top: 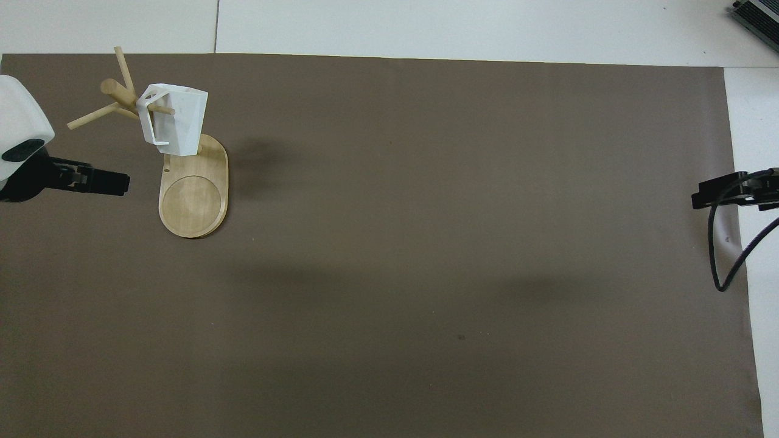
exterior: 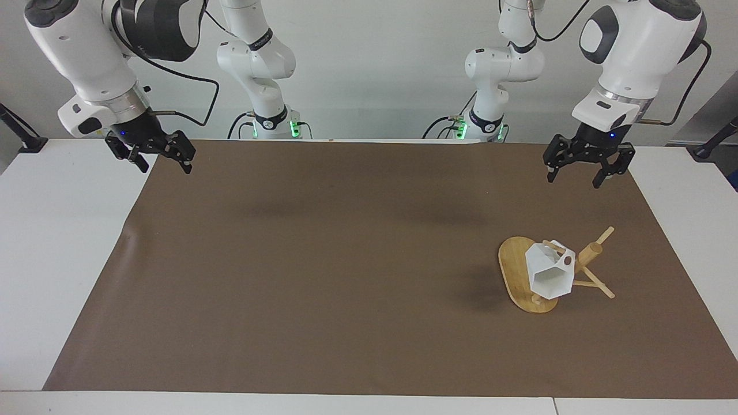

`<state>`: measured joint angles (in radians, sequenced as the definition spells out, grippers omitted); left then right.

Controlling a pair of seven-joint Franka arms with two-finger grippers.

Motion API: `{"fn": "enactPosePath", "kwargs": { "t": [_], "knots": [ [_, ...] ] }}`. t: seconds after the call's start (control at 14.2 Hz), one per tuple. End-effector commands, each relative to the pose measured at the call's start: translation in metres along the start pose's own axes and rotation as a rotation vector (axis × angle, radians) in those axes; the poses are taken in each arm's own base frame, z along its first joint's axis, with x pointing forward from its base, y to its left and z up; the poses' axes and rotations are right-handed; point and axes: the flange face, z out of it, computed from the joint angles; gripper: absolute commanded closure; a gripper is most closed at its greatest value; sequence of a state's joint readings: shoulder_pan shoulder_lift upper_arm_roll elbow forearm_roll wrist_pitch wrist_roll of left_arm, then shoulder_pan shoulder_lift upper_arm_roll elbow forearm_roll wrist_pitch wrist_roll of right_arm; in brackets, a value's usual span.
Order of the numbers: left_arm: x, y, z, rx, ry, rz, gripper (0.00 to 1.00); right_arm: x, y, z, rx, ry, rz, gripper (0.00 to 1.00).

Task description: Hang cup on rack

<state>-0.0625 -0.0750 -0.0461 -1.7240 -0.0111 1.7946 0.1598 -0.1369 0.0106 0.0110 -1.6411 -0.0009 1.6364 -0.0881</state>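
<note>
From the facing view I see the cup (exterior: 549, 275) hanging by its handle on a peg of the rack (exterior: 522, 282), so nothing needs holding. My left gripper (exterior: 583, 173) hovers over the brown mat (exterior: 323, 276), jaws apart and empty; my right gripper (exterior: 157, 162) waits, jaws apart.

Overhead, the cup (top: 173, 118) sits over the rack (top: 195, 198) base. Nothing stands in the way.

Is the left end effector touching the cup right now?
Apart. The facing view shows the left end effector raised well above the cup, with bare brown mat between them; the cup hangs on the rack by its handle.
</note>
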Motion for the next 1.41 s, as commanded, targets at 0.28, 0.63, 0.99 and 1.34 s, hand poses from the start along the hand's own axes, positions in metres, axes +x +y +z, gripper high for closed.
{"fn": "enactPosePath", "kwargs": {
  "t": [0.28,0.63,0.99,1.34],
  "knots": [
    [0.007,-0.01,-0.03,0.001,-0.076,0.016,0.0,-0.003,-0.001,-0.004,-0.003,0.006,0.01,0.0],
    [-0.001,0.0,-0.031,-0.004,-0.111,0.027,0.0,-0.003,-0.001,-0.004,-0.003,0.006,0.01,0.0],
    [-0.008,-0.006,-0.031,-0.007,-0.149,-0.024,0.0,-0.003,-0.001,-0.004,-0.003,0.006,0.01,0.0],
    [-0.011,-0.002,-0.036,0.002,-0.148,-0.134,0.0,-0.003,-0.001,-0.004,-0.003,0.006,0.01,0.0]
  ]
}}
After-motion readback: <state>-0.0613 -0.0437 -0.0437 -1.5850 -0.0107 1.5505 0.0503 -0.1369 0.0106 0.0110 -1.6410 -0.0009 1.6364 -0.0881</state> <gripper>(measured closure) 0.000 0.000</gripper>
